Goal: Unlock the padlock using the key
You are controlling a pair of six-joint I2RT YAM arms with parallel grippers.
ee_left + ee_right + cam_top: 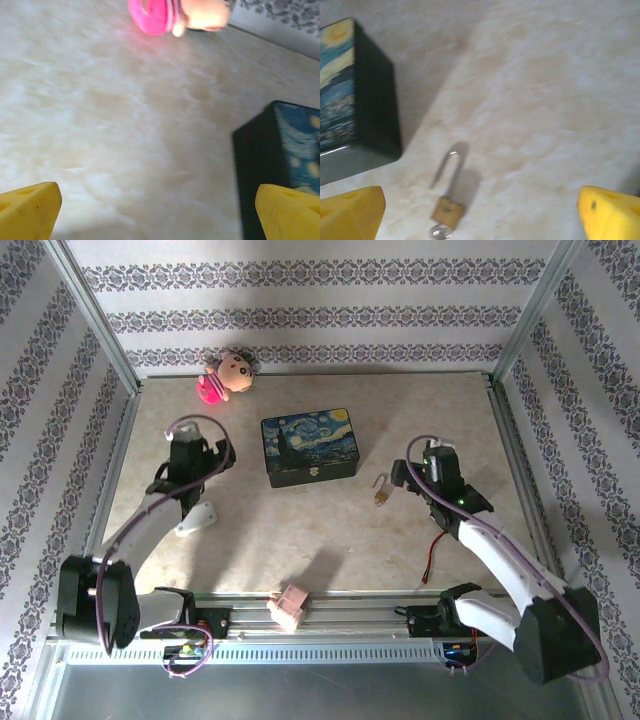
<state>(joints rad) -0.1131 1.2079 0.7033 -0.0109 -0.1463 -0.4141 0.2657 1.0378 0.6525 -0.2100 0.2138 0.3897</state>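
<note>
The small brass padlock (382, 492) lies flat on the table, right of the dark-blue painted box (308, 447). In the right wrist view the padlock (447, 209) has its thin silvery shackle (451, 170) raised, with one leg standing free of the body. A small silvery piece, apparently the key (439, 232), sticks out of the body's bottom end. My right gripper (480, 212) hangs open just right of the padlock and holds nothing; its yellow fingertips (607, 212) stand far apart. My left gripper (157, 210) is open over bare table, left of the box (280, 165).
A pink doll (228, 375) lies at the back left by the wall. A white piece (197, 520) rests beside the left arm. A pinkish block (290, 607) sits on the near rail, and a red wire (435, 555) trails by the right arm.
</note>
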